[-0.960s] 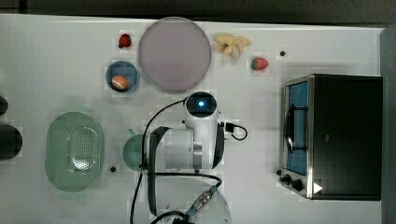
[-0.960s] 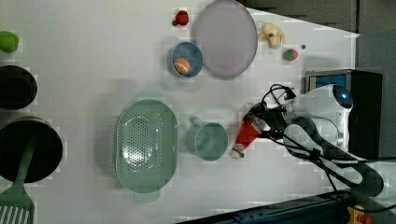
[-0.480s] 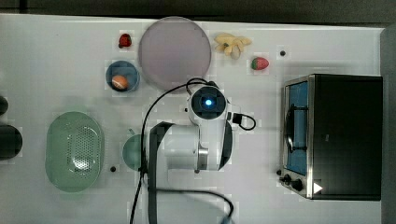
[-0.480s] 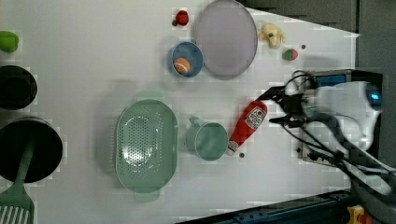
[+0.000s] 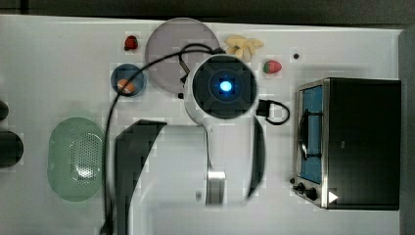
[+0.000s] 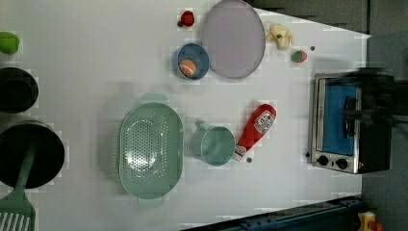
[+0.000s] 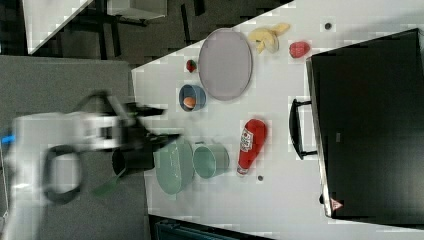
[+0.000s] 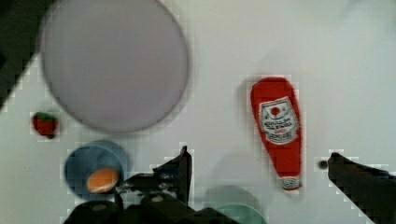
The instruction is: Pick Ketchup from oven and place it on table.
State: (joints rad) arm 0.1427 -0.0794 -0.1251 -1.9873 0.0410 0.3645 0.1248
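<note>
Red ketchup bottle now lies flat on the white table beside the green cup, gripper spread wide and pulled up off it, so looks basically done.

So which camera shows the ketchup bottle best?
The wrist view: the ketchup lies large on the table, label readable. The left view and the right view show it whole but smaller, beside the green cup. In the top view the arm covers that spot.
</note>
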